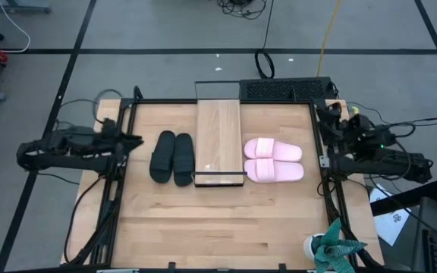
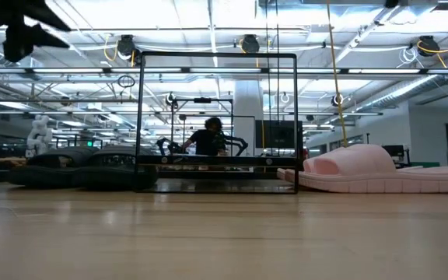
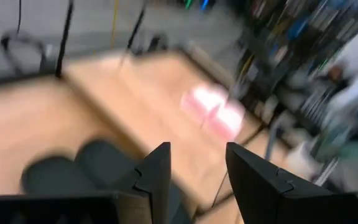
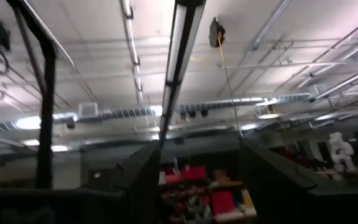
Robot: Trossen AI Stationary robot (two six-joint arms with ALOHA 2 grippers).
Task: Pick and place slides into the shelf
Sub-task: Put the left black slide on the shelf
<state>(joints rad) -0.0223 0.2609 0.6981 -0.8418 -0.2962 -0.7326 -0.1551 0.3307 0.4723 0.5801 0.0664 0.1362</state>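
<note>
— How far along is it getting? Is anything sitting on the shelf (image 1: 218, 136) yet?

— Nothing at all. The light board in its black frame is lying bare in the middle of the table (image 1: 203, 227). The black slides (image 1: 173, 158) are lying side by side just beside it on the left arm's side, and the pink slides (image 1: 273, 160) are lying as a pair against its other side. All four are waiting on the tabletop.

— And the arms, are they carrying anything?

— No. The left gripper (image 3: 197, 168) is hovering at the table's left edge, pointing toward the black pair, its fingers standing apart and holding nothing. The right gripper (image 4: 194, 171) is sitting back at the right edge, tipped up toward the ceiling, fingers likewise parted and empty.

— So the whole job is remaining?

— I'm judging so: four slides to pick, none placed.
</note>
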